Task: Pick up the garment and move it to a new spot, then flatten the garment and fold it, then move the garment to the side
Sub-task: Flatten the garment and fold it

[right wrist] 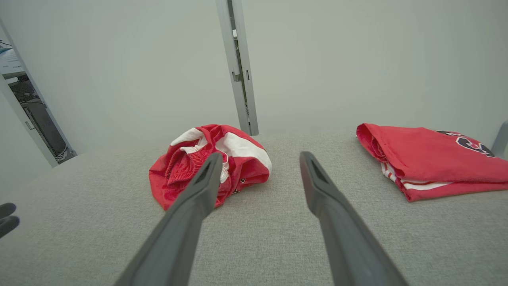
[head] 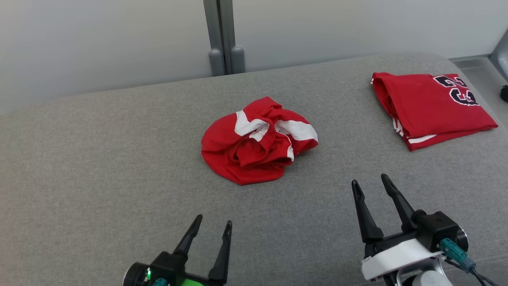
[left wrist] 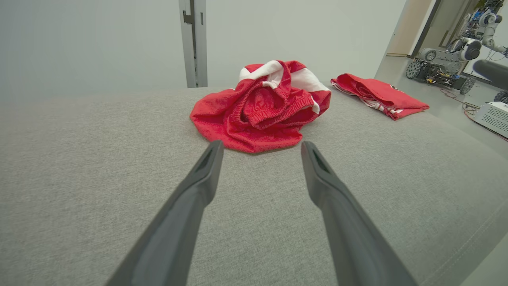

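Note:
A crumpled red garment (head: 258, 141) with white stripes lies bunched in the middle of the grey padded table (head: 99, 159). It shows straight ahead in the left wrist view as the same garment (left wrist: 264, 107), and to the left in the right wrist view, garment (right wrist: 206, 169). My left gripper (head: 212, 223) hovers open at the near edge, short of the heap and a little to its left. My right gripper (head: 372, 181) stands open to the heap's near right, apart from it. Nothing sits between either pair of fingers.
A folded red jersey (head: 430, 107) with dark numbers lies at the table's far right. A grey post (head: 224, 37) rises behind the table against a pale wall. Off the table's right side, the left wrist view shows floor with a wheeled machine (left wrist: 440, 67) and a white box (left wrist: 492, 117).

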You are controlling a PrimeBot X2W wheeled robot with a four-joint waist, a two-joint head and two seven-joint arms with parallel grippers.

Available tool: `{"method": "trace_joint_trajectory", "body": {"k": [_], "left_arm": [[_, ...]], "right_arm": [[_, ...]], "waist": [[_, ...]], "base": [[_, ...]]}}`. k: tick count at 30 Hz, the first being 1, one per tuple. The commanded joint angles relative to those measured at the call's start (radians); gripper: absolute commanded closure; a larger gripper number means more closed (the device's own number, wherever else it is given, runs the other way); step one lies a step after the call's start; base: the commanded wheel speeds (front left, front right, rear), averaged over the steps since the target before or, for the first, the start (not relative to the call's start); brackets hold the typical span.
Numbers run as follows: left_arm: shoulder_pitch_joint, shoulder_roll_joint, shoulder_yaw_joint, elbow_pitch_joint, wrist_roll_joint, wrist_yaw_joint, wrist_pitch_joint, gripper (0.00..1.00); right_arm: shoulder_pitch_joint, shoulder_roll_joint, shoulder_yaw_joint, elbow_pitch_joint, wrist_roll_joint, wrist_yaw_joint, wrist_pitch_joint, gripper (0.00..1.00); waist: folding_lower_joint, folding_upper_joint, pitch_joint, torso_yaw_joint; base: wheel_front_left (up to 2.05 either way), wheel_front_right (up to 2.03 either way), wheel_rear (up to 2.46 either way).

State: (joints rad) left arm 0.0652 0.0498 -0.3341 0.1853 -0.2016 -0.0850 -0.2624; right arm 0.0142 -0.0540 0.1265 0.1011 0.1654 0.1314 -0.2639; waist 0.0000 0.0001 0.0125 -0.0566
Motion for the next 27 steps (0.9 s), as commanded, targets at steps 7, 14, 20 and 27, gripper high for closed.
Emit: {"method": "trace_joint_trajectory", "body": {"k": [7, 14, 20, 27], "left_arm": [[-0.185, 0.003, -0.152, 0.104, -0.154, -0.04, -0.003, 0.0], [-0.348, 0.003, -0.256, 0.156, -0.261, -0.046, -0.003, 0.0], [-0.465, 0.004, -0.32, 0.223, -0.306, -0.047, -0.003, 0.0], [-0.541, 0.004, -0.32, 0.277, -0.311, -0.047, -0.003, 0.0]], "right_arm": [[-0.061, -0.006, 0.009, -0.017, -0.012, -0.002, 0.0, 0.0], [-0.112, -0.012, -0.001, -0.035, -0.013, -0.002, 0.0, 0.0], [-0.149, -0.009, -0.002, -0.048, -0.015, -0.002, 0.0, 0.0], [-0.172, -0.005, -0.009, -0.059, -0.016, -0.002, 0.0, 0.0]], "waist": [[0.0, -0.0001, 0.115, -0.066], [0.0, -0.0001, 0.204, -0.118], [0.0, -0.0001, 0.268, -0.152], [0.0, -0.0001, 0.323, -0.185]], "base": [[0.0, 0.0, 0.0], [0.0, 0.0, 0.0], [0.0, 0.0, 0.0], [0.0, 0.0, 0.0]]}}
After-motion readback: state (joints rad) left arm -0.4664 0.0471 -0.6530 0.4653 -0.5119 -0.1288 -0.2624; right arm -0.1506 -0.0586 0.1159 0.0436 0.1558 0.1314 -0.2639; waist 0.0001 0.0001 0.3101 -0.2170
